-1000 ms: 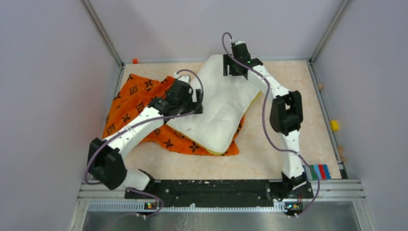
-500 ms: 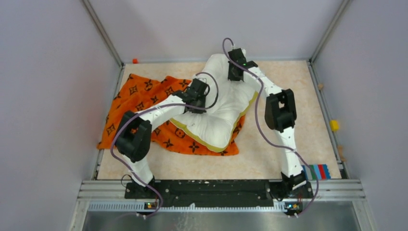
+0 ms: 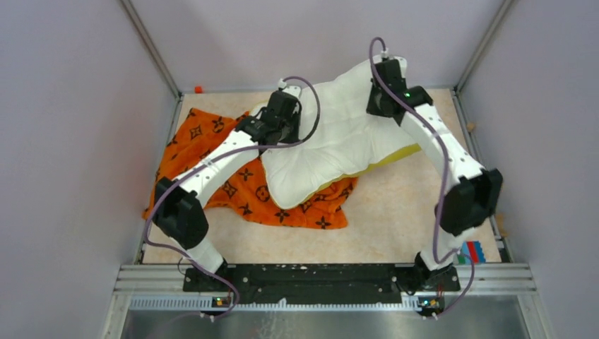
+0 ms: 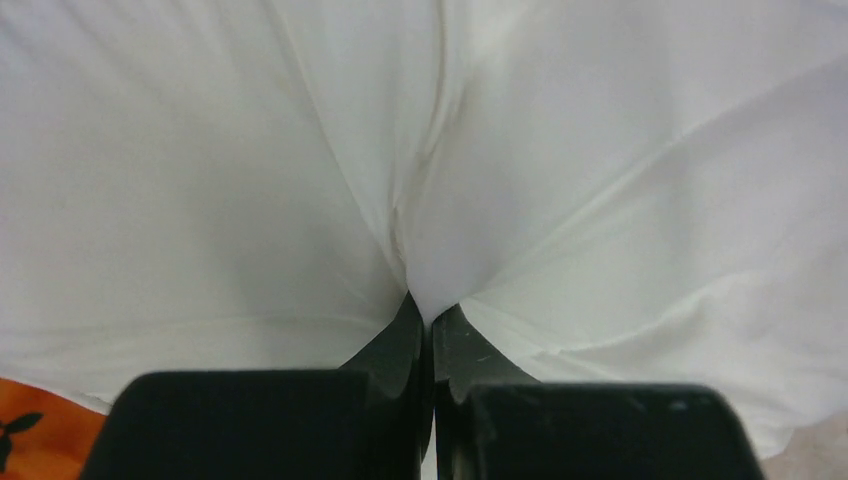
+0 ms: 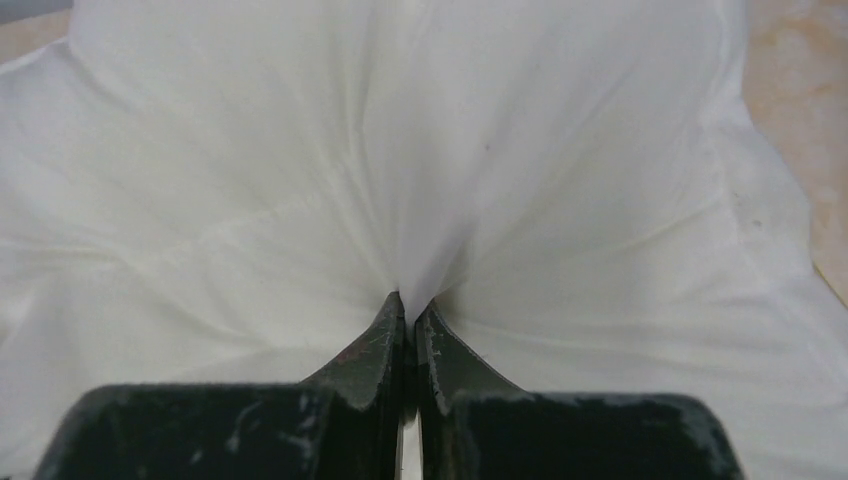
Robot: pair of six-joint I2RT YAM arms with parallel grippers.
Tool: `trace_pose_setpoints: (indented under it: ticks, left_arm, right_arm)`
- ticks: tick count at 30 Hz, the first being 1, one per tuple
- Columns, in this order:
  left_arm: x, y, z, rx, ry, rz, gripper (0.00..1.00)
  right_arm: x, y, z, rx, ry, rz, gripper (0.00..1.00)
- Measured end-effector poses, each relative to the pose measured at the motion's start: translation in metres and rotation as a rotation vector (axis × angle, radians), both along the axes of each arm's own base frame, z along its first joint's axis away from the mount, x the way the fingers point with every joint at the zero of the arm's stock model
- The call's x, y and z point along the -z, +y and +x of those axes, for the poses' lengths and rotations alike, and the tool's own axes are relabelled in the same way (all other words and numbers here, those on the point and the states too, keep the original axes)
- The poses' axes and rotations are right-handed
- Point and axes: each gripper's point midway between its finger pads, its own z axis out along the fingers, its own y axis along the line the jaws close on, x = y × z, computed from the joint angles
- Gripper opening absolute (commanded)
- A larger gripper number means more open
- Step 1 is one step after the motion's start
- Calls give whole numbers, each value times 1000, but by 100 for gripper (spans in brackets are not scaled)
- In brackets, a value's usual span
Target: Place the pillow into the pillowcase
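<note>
The white quilted pillow (image 3: 339, 145) with yellow trim hangs lifted at the back of the table, its near corner resting on the orange pillowcase (image 3: 212, 152). My left gripper (image 3: 282, 127) is shut on a pinch of the pillow's left side; in the left wrist view its jaws (image 4: 432, 310) pinch white fabric (image 4: 420, 150). My right gripper (image 3: 385, 92) is shut on the pillow's far right corner, and the right wrist view shows the same pinch (image 5: 408, 300) with the pillow (image 5: 400, 150) bunched around it. The pillowcase lies flat and crumpled, partly under the pillow.
Grey walls and metal posts fence the beige table (image 3: 395, 212). A small yellow block (image 3: 490, 184) and a red-green-blue striped block (image 3: 470, 251) sit along the right rim. A tiny orange piece (image 3: 198, 90) lies at the back left corner.
Both grippers closed on the pillow and lifted it up and to the right, off much of the pillowcase. The right arm swung right; the left arm reached further back.
</note>
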Motion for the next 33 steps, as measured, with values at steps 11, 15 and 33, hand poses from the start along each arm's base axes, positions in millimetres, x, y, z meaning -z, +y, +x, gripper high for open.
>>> trace_pose_setpoints:
  ticks: [11, 15, 33]
  left_arm:
    - [-11, -81, -1, 203, -32, -129, 0]
    - [30, -112, -3, 258, 44, -145, 0]
    - [-29, -86, -6, 159, 14, -301, 74]
  right_arm:
    - [15, -79, -105, 139, 16, -22, 0]
    - [77, -111, -126, 204, 176, -70, 5]
    - [3, -15, -88, -78, -5, 19, 71]
